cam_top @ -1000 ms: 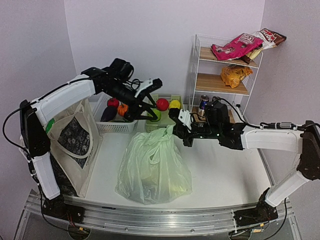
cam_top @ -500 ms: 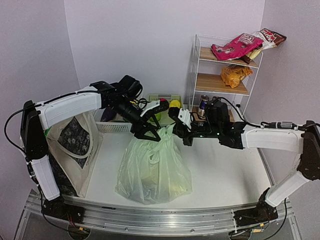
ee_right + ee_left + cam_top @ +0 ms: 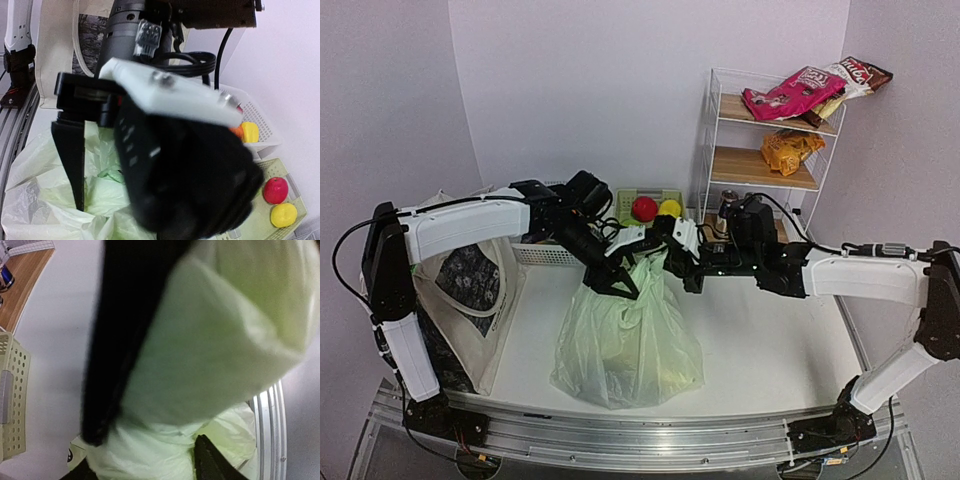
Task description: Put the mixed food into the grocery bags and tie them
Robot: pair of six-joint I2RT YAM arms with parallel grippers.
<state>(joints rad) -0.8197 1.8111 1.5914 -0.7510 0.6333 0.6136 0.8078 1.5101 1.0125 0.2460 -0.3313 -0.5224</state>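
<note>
Fingers (image 3: 69,150) on one plastic bag (image 3: 620,345) — left gripper (image 3: 614,284) parted, right gripper (image 3: 672,252) clenched.

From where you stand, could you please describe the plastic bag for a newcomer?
Start at the white table. In its middle sits a bulging pale-green plastic bag, top gathered. Unlike the cream canvas tote at the left, it is thin and translucent.

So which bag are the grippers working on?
The pale-green plastic bag mid-table: left gripper and right gripper meet at its top. The canvas tote stands apart, untouched.
</note>
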